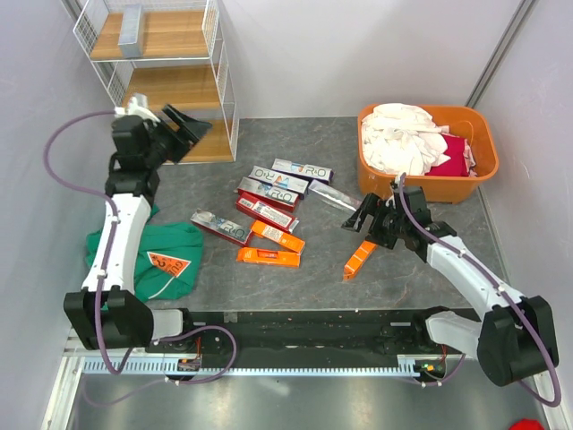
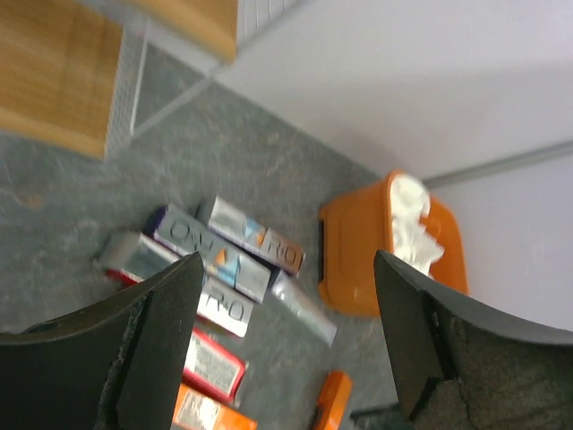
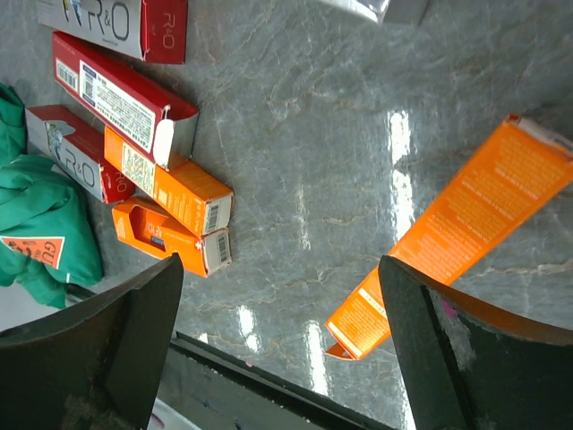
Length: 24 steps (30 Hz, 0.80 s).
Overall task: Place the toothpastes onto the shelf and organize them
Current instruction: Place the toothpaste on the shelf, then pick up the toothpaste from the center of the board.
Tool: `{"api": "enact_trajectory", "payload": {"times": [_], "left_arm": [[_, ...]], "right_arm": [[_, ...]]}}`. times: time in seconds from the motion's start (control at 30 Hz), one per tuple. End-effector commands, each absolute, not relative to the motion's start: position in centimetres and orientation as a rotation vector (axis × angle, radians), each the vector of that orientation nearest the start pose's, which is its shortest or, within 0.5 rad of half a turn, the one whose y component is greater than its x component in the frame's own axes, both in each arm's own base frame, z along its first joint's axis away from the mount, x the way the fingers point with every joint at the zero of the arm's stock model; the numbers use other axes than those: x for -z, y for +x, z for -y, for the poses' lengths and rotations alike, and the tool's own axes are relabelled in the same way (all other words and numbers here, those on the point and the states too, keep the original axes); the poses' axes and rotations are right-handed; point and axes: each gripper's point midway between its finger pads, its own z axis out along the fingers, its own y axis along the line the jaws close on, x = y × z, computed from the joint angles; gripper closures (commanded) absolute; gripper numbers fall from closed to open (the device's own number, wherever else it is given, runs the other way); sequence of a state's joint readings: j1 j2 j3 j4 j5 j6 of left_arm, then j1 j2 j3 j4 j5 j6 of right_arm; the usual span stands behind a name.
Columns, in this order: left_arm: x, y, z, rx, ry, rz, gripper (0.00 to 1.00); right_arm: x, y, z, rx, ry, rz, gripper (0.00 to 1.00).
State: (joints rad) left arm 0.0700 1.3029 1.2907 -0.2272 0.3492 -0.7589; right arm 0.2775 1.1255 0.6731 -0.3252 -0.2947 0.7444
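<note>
The toothpastes point(image 1: 269, 215) lie in a loose cluster mid-table: white and purple, red and orange cartons. One silver-grey carton point(image 1: 132, 31) stands on the top board of the shelf point(image 1: 170, 85). A single orange carton point(image 1: 359, 260) lies apart to the right. My left gripper point(image 1: 183, 130) hangs open and empty in front of the shelf's lower tier. Its wrist view looks down past the fingers point(image 2: 170, 331) at the cartons point(image 2: 233, 260). My right gripper point(image 1: 365, 219) is open above the table. The lone orange carton point(image 3: 466, 233) lies beside its right finger point(image 3: 430, 349).
An orange tub point(image 1: 430, 152) of white and red laundry stands at the back right. A green cloth point(image 1: 152, 255) lies at the front left beside my left arm. The black rail point(image 1: 304, 327) runs along the near edge.
</note>
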Motion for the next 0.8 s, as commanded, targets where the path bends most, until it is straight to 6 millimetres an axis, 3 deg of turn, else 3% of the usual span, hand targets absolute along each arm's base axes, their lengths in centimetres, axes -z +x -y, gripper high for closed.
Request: {"api": "enact_trajectory", "payload": {"times": [0.0,0.17,0.23,0.33,0.37,0.43,0.5,0.53,0.57,0.77], "left_arm": [[-31.0,39.5,10.6,0.802,-0.315,-1.899,0.16],[-24.1,36.8,15.3,0.844,-0.245,-2.088,0.15],[-21.2,35.9,16.3,0.844,-0.251,-2.157,0.14],[-18.5,34.5,17.9,0.858,-0.221,-2.238,0.14],[-18.0,34.0,18.5,0.864,-0.211,-2.254,0.13],[-16.9,33.4,18.6,0.859,-0.216,-2.284,0.13],[-16.2,32.9,18.8,0.86,-0.21,-2.3,0.13],[-16.2,32.8,18.8,0.859,-0.208,-2.3,0.13],[-16.2,32.6,18.8,0.861,-0.204,-2.3,0.13],[-15.7,31.4,18.8,0.87,-0.183,-2.311,0.13]], "right_arm": [[-12.8,28.7,-15.1,-0.732,0.333,-2.4,0.02],[-12.1,29.8,-14.8,-0.666,0.295,-2.435,0.02],[-11.8,30.2,-14.9,-0.645,0.285,-2.449,0.02],[-11.8,31.1,-15.5,-0.6,0.238,-2.465,0.02],[-12.6,31.9,-15.7,-0.575,0.219,-2.458,0.02],[-11.6,32.2,-16.8,-0.519,0.137,-2.513,0.02],[-12.2,33.0,-17.8,-0.457,0.062,-2.525,0.02],[-11.3,33.3,-18.1,-0.429,0.04,-2.554,0.02],[-11.9,33.9,-18.6,-0.395,0.017,-2.544,0.02],[-11.2,36.9,-19.2,-0.232,-0.031,-2.534,0.02]]}}
